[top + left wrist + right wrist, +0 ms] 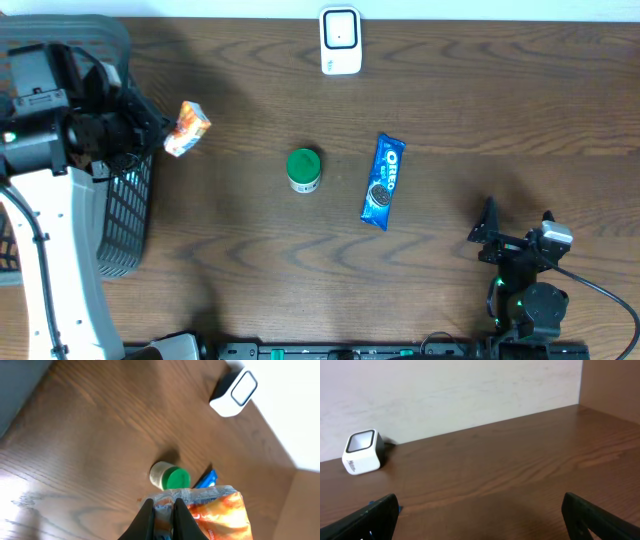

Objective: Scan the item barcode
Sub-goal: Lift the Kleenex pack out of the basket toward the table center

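Snack packet (pixel 186 128), orange and crinkled, hangs above the worktop (pixel 250 260) at the left, just beside the basket (pixel 130 210), pinched by one edge in the left jaws, which are closed almost completely on the film. The scanner (pixel 340 40) stands at the far edge, well apart from it. To the right of the packet, nearer than the scanner, lie a green-lidded jar (pixel 304 170) and a blue Oreo pack (pixel 384 181). The right jaws rest wide open and empty at the near right. With so thin a grip on soft film, the packet could swing or slip in transit. No barcode shows, so it may reach the scanner's window facing the wrong way.
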{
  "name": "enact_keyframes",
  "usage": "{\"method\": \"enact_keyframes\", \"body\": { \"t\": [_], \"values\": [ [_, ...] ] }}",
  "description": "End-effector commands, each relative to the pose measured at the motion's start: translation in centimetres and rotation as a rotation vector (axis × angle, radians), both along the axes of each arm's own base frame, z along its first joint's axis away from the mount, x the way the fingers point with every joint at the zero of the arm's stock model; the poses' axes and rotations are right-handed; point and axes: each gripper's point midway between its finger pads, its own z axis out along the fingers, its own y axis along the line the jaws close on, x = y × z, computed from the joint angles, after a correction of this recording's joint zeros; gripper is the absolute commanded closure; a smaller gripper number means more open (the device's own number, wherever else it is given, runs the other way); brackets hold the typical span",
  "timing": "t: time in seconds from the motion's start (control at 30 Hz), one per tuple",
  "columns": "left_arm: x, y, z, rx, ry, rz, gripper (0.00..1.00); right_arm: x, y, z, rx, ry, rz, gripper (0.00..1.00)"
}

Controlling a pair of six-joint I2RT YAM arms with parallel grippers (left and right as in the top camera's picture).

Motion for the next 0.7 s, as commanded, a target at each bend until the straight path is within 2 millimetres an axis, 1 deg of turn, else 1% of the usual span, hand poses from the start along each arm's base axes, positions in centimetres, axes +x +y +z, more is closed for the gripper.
{"method": "enact_keyframes", "body": {
  "t": [0.0,0.1,0.2,0.27,0.3,0.43,0.5,0.67],
  "values": [
    [-0.1,-0.2,-1.1,0.158,0.019,-0.064,0.93,0.0,0.2,-0.1,-0.01,0.006,0.011,0.01],
    [0.5,-1.2,-2.1,0.244,0.025,-0.096,0.93,0.0,0.2,-0.1,-0.01,0.006,0.011,0.01],
    [1.4,-3.2,-3.6,0.253,0.019,-0.157,0.93,0.0,0.2,-0.1,-0.01,0.006,0.011,0.01],
    [2.2,-4.5,-5.1,0.257,0.021,-0.193,0.93,0.0,0.2,-0.1,-0.01,0.006,0.011,0.01],
    [2.7,-4.8,-5.9,0.268,0.024,-0.195,0.93,0.0,0.2,-0.1,-0.01,0.006,0.011,0.01],
    [4.9,-4.8,-9.6,0.314,0.053,-0.139,0.93,0.0,0.2,-0.1,-0.01,0.006,0.011,0.01],
    [5.8,-5.4,-11.6,0.31,0.066,-0.146,0.93,0.0,0.2,-0.1,-0.01,0.006,0.011,0.01],
    [7.3,-7.1,-16.9,0.294,0.158,-0.151,0.93,0.0,0.2,-0.1,-0.01,0.006,0.011,0.01]
  ]
}}
